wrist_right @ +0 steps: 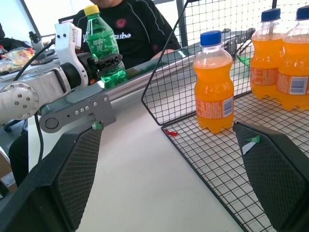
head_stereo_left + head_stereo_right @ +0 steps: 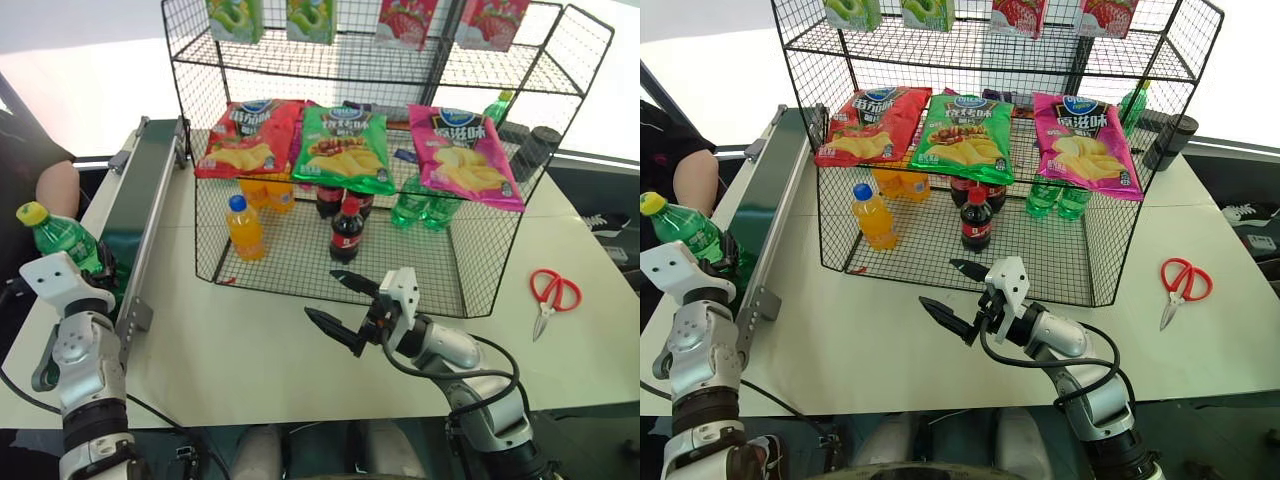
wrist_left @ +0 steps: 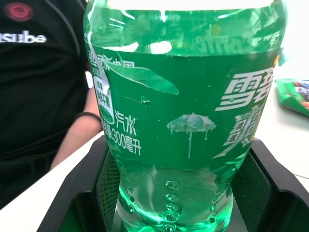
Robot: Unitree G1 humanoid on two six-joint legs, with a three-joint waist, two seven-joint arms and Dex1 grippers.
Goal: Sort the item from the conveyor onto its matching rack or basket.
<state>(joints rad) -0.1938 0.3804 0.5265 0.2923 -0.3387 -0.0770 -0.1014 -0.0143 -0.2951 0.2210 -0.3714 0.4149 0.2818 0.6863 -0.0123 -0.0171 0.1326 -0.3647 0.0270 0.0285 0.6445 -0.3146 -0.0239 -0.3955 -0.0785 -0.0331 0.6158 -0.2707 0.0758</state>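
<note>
Gripping the green soda bottle point(image 2: 62, 243) by its lower body with the left gripper point(image 1: 107, 65), black fingers point(image 3: 87, 193) pinching it on both sides, yellow cap tilting up, just above the near end of the conveyor point(image 2: 140, 195). Hovering over the white table point(image 2: 250, 350) with the right gripper point(image 2: 343, 305), fingers spread wide and holding nothing, just in front of the wire rack's low basket point(image 2: 300, 265) holding orange-drink bottles point(image 1: 213, 89) and cola bottles point(image 2: 346, 232). Lying to the right, red scissors point(image 2: 550, 297).
</note>
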